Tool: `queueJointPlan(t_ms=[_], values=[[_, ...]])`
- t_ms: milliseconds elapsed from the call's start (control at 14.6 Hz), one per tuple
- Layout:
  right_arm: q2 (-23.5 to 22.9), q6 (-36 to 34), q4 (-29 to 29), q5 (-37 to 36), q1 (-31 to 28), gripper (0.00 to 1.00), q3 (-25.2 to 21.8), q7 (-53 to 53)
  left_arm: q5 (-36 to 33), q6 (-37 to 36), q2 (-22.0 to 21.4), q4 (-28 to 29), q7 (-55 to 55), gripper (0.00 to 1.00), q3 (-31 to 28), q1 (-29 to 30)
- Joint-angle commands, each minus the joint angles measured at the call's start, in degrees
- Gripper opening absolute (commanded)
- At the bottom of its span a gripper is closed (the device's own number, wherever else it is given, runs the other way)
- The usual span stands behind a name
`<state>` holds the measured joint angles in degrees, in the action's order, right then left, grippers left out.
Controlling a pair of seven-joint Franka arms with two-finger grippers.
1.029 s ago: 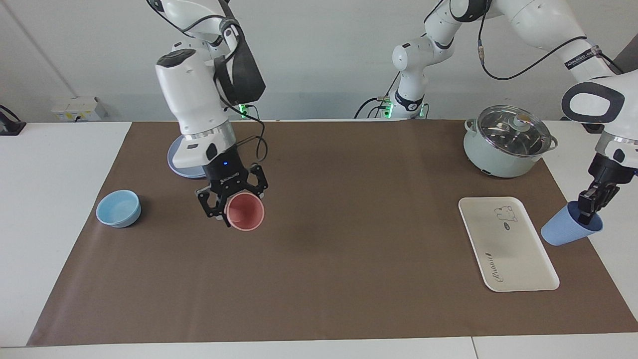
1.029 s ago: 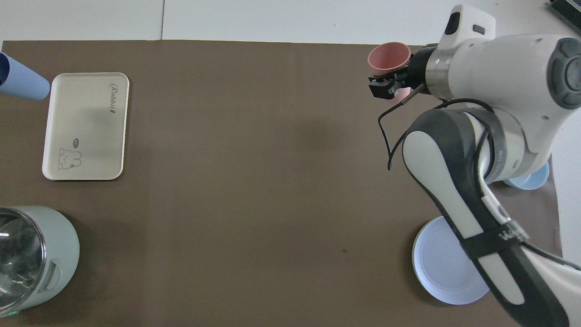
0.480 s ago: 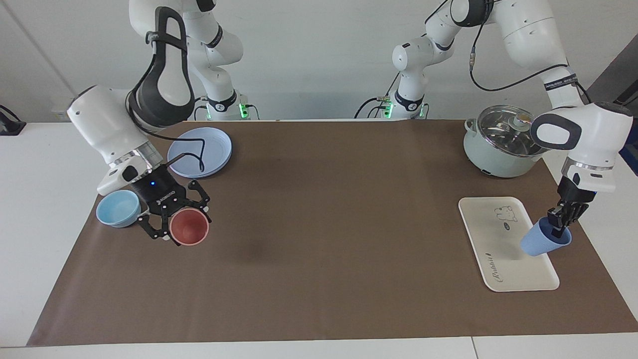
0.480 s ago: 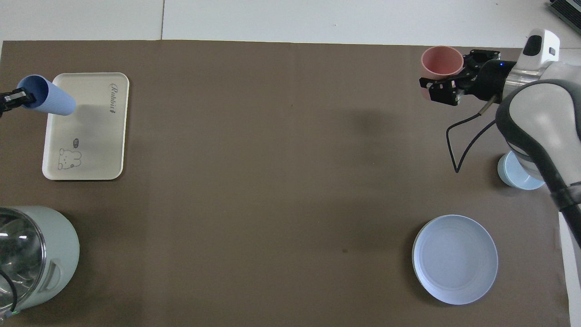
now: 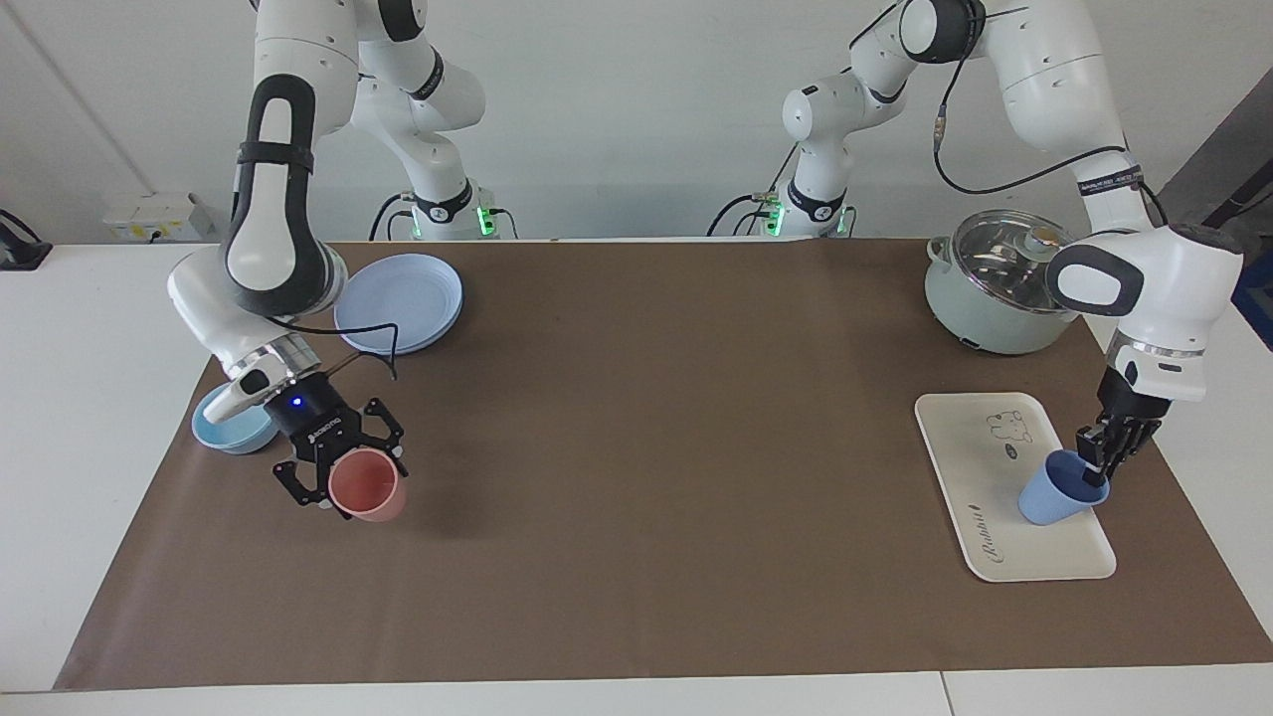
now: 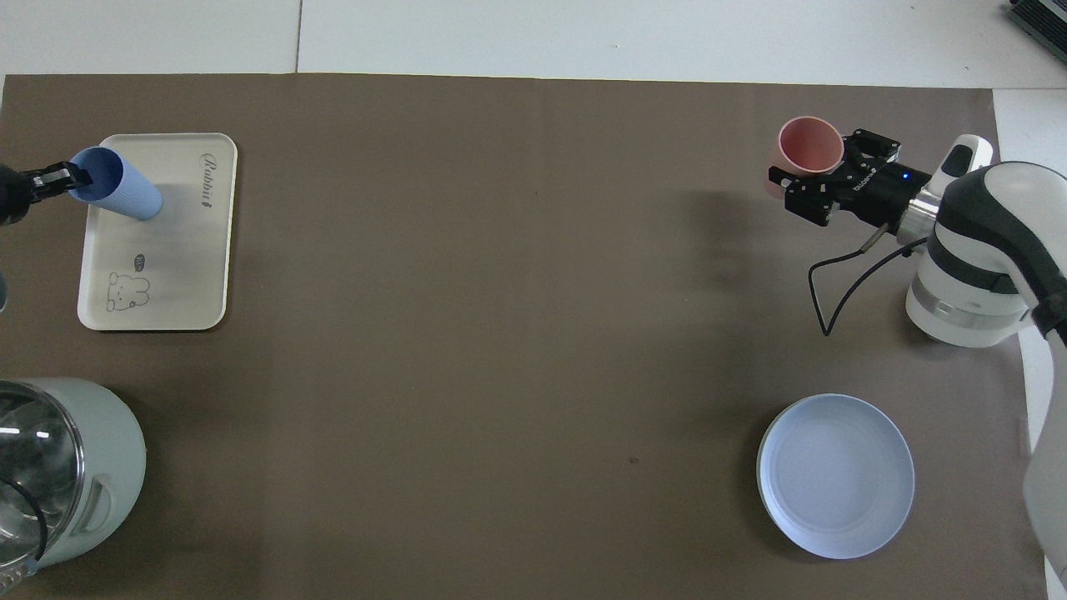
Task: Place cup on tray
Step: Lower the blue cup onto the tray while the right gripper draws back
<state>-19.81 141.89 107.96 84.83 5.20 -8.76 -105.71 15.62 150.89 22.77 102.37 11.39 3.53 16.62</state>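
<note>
Periwinkle cup [image 5: 1054, 497], rim being let go by my left gripper [image 5: 1100, 463], now sits over the tray [image 5: 970, 467], its base apparently touching down; half a second ago it hung tilted above the tray's edge. My right gripper [image 5: 338, 475] clamps the pink cup [image 5: 366, 485], lowered, well apart from the tray

A periwinkle-blue cup [image 5: 1059, 491] is showing against a cream-white tray [image 5: 970, 467] bearing a grey rabbit drawing and dark "Rabbit" lettering. A pink cup [image 5: 366, 485] is sitting in the black right gripper [image 5: 338, 469]. A brown mat [image 5: 636, 447] is covering the white tabletop [image 5: 90, 328]. The bowl [image 5: 227, 430] is looking light blue, the plate [image 5: 403, 298] pale blue, the pot [image 5: 1000, 288] pale green with a glass lid.
</note>
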Motion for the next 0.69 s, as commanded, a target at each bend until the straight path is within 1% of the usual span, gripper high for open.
queueJointPlan(t_ms=[0, 69, 137, 275, 343, 412, 480, 549, 618], values=[[-1.99, -2.83, 0.14, 6.30, -2.64, 0.00, 0.85, -10.19, -0.94, -2.17, -0.09, -1.64, -0.31, 1.00, -0.72, -0.80], [-1.99, -3.63, 0.92, 6.74, -3.26, 0.00, 0.85, -11.18, -0.94, -3.40, -0.09, -2.70, -0.31, 1.00, -0.72, -0.71], [-2.77, -5.29, 1.11, 7.53, -4.22, 0.00, 0.85, -13.36, -0.94, -7.15, -0.18, -4.97, -0.31, 1.00, -0.80, -0.62], [-3.92, -8.11, 2.07, 11.39, -5.81, 0.00, 0.85, -19.51, -1.29, -19.08, -0.18, -11.90, -1.01, 1.00, -0.98, -0.62], [-3.92, -8.29, 2.77, 12.88, -5.99, 0.00, 0.85, -20.14, -3.38, -25.49, -0.18, -15.07, -2.06, 1.00, -1.42, -0.88], [-4.18, -8.38, 2.87, 14.47, -5.99, 0.00, 0.85, -20.76, -8.89, -31.82, -0.27, -18.75, -3.81, 1.00, -1.33, -1.49], [-5.14, -9.43, 2.87, 16.48, -5.99, 0.00, 0.85, -22.42, -14.25, -36.32, -0.18, -21.66, -6.35, 1.00, -1.16, -3.59], [-5.94, -11.00, 2.87, 18.50, -6.08, 0.00, 0.85, -24.44, -17.61, -39.41, -0.27, -23.17, -8.64, 1.00, -1.24, -6.04], [-6.29, -11.71, 2.87, 19.39, -6.25, 0.00, 0.85, -25.67, -18.25, -41.79, -0.35, -23.88, -10.49, 1.00, -1.42, -7.98]])
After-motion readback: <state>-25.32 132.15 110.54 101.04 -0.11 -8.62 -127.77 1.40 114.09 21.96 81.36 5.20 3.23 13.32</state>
